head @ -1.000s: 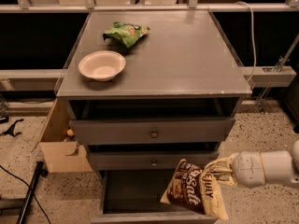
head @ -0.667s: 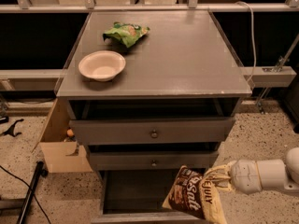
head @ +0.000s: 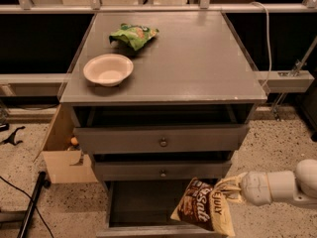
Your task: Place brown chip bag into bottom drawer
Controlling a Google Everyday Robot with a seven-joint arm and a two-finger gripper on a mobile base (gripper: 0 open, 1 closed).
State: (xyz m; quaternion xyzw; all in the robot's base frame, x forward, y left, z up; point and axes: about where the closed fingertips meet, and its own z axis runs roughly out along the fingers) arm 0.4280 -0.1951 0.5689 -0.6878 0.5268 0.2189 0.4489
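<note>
**A:** Where is the gripper, and what does it have?

**B:** The gripper (head: 237,188) is low at 4 o'clock in the view, reaching in from the right on a white arm. It is closed on the top corner of the brown chip bag (head: 203,208), and the bag hangs free from that pinch.

**A:** How does the bag lie?

**B:** It is tilted. Its held end points toward 1 o'clock and its loose end drops toward 7 o'clock, so the bag trails from the gripper toward 8 o'clock. The printed face is turned toward the camera.

**A:** And the bottom drawer?

**B:** The bottom drawer (head: 110,205) is pulled out. The bag hangs at its right front corner. Most of the open space lies at 9 o'clock from the bag.

**A:** So what does the next move depend on?

**B:** I'd judge it depends on carrying the bag toward 9 o'clock. That would bring the low end down inside the right wall, not onto it.

**A:** Is there anything in the drawer?

**B:** I see nothing in the part that shows, but the bag hides the right side.

**A:** What else is around?

**B:** A white bowl (head: 108,69) on the cabinet top (head: 198,58) holds nothing. A green chip bag (head: 133,33) lies at 1 o'clock from the bowl. The cardboard box (head: 59,162) at 9 o'clock has something small and orange inside.
</note>
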